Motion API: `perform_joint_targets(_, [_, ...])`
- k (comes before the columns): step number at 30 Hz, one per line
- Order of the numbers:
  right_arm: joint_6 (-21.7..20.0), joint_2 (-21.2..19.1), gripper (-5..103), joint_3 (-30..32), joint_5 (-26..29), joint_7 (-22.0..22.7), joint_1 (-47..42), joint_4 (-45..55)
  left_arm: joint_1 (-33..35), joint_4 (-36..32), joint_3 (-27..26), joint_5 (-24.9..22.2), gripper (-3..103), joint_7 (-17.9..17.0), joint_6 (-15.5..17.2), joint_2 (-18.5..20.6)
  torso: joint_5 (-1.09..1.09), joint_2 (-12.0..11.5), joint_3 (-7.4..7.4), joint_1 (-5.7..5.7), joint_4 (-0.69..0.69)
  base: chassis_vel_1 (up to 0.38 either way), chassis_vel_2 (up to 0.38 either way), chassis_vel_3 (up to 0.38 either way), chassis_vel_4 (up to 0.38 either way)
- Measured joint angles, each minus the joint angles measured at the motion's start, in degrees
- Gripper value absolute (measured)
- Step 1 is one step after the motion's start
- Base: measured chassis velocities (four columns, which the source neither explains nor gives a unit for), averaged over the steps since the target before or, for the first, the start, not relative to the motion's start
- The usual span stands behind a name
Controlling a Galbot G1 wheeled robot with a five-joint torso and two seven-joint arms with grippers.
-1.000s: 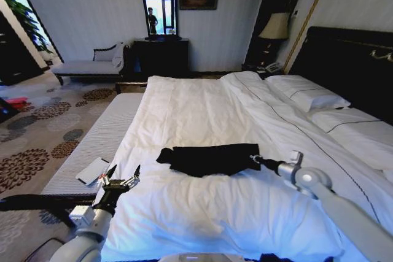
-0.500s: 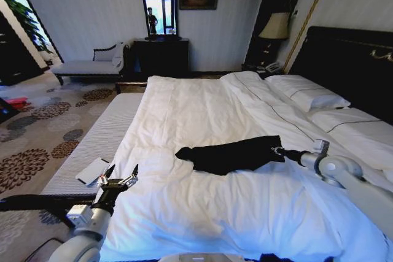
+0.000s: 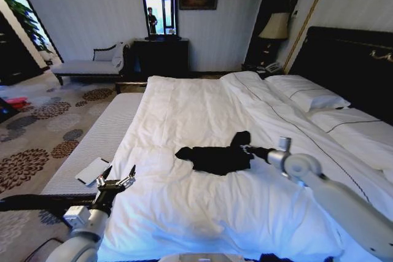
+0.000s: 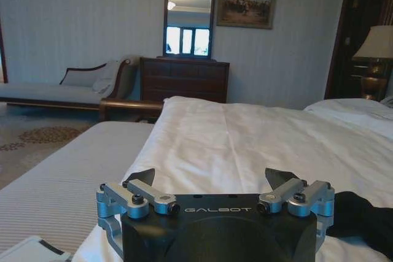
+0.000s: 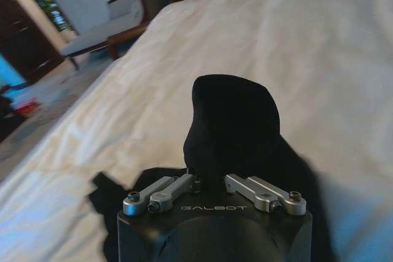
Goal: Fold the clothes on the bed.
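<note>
The clothes are one black T-shirt [image 3: 212,157], lying bunched in the middle of the bed's white duvet [image 3: 184,105]. My right gripper [image 3: 247,149] is shut on the shirt's end nearest the pillows and holds it raised and folded back over the rest. In the right wrist view the black cloth [image 5: 236,115] rises from between the closed fingers of that gripper [image 5: 210,181]. My left gripper [image 3: 116,178] stands open near the bed's foot-end corner, well apart from the shirt. In the left wrist view its gripper [image 4: 210,176] holds nothing, and the shirt [image 4: 362,219] lies off to one side.
A grey padded bench [image 3: 92,142] runs along the foot of the bed, with a flat white object [image 3: 93,170] on it. White pillows [image 3: 307,95] and the dark headboard [image 3: 350,59] are at the right. A dresser with a mirror [image 3: 161,53] and a chaise [image 3: 86,65] stand by the far wall.
The right gripper first dragged the shirt towards the pillows, then came back towards the foot, folding the held end over the rest. The left gripper has hardly moved.
</note>
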Motion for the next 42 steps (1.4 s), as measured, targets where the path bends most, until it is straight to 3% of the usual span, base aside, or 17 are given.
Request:
perform_joint_targets(8, [0.1,5.0,4,-9.6,1.3,2.4,8.0,-1.6,0.7,0.0,-0.6,0.0,100,0.1,-0.1,-0.5,0.0,0.0,0.0,0.0,0.01,0.0,0.0,0.0,0.0])
perform_joint_targets(26, [0.8,10.6,2,-16.6,-3.0,1.4,10.4,-5.8,1.0,0.4,-1.8,-0.3,100,0.0,-0.1,-0.6,0.01,0.0,0.0,0.0,0.0,0.0,0.0,0.0,0.0])
perform_joint_targets(28, [0.6,10.4,12,-16.8,-3.4,0.8,10.2,-4.8,0.9,0.5,-1.8,-0.3,100,0.0,-0.1,-0.6,0.01,0.0,0.01,0.0,0.01,0.0,0.0,0.0,0.0])
perform_joint_targets(33, [0.5,9.0,23,-17.2,-6.5,0.0,8.5,-2.2,0.4,0.6,-1.8,-0.5,100,0.0,0.1,-0.6,0.01,0.0,0.0,0.0,-0.02,0.0,0.0,0.0,0.0])
perform_joint_targets(36, [0.5,8.5,39,-17.4,-7.9,-0.1,7.5,-0.3,0.0,0.7,-1.8,-0.7,100,-0.2,0.3,-0.5,0.02,0.0,0.0,0.0,-0.02,0.0,0.0,0.0,0.0])
perform_joint_targets(38, [0.6,8.5,39,-17.4,-7.9,-0.1,7.5,-0.1,0.0,0.7,-1.7,-0.7,100,-0.3,0.3,-0.5,0.01,0.0,0.0,0.0,-0.01,0.0,0.0,0.0,0.0])
perform_joint_targets(41, [1.6,9.3,55,-16.7,-6.7,1.2,9.0,-0.3,0.3,0.3,-1.4,-0.5,100,-0.3,0.4,-0.5,0.01,0.0,-0.01,0.0,0.0,0.0,0.0,0.0,0.0])
perform_joint_targets(42, [1.6,9.3,55,-16.7,-6.7,1.2,9.0,-0.3,0.3,0.3,-1.4,-0.5,100,-0.3,0.4,-0.5,0.01,0.0,-0.01,0.0,0.0,0.0,0.0,0.0,0.0])
